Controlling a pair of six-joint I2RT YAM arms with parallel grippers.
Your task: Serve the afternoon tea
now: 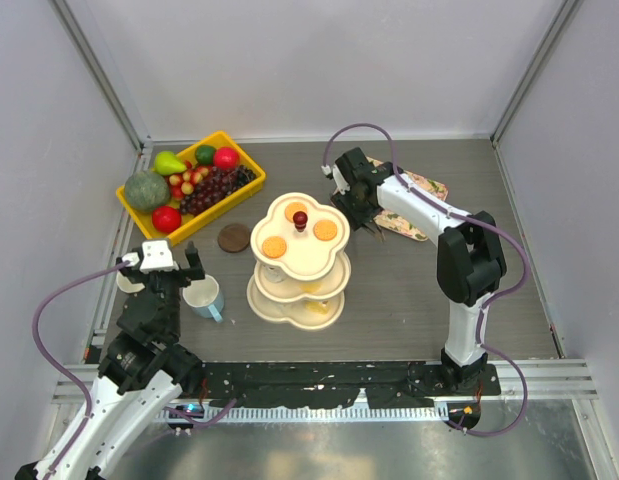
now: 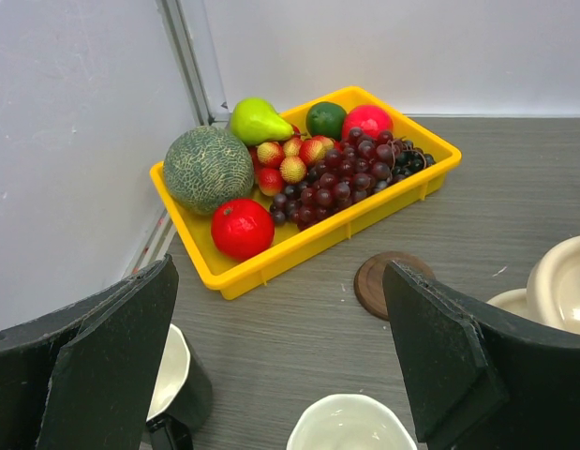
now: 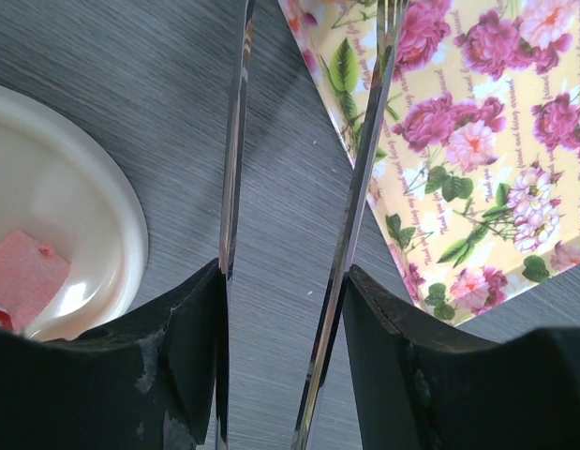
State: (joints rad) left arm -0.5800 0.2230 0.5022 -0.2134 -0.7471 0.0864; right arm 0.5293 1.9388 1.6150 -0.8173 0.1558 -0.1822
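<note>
Right gripper (image 3: 282,281): half closed on what appear to be thin metal tongs (image 3: 235,141), one blade pressed against each finger. It is held low between the stand and the floral tray (image 3: 477,169).
Left gripper (image 2: 280,277): jaws are spread as wide as they go and nothing is held. It hovers over the two mugs at the near left.
Three-tier stand (image 1: 289,262): set mid-table, with a red knob (image 1: 300,217) on top and orange biscuits (image 1: 274,247) on the top tier. A pink pastry (image 3: 22,277) is seen on a lower tier.
Pale blue mug (image 1: 204,297): placed just left of the stand's bottom tier.
Dark mug (image 2: 186,394): placed just left of the pale blue mug, near the left wall.
Risk, tongs: the blades are thin and slick, so a pastry could be pinched off-centre and dropped. The tongs could be twisted in the fingers if a tier rim is struck.
Risk, stand: it is tall with overhanging tiers, so biscuits could be shaken off by a knock from the right arm.
Risk, mugs: they are set close together, so one could be bumped while the other is grasped.
Edges: the left arm is hemmed by the wall and the yellow bin (image 1: 189,185). A brown coaster (image 1: 233,237) lies between the bin and the stand.
Open room: bare table (image 1: 409,290) is seen in front of the stand and to its right.
</note>
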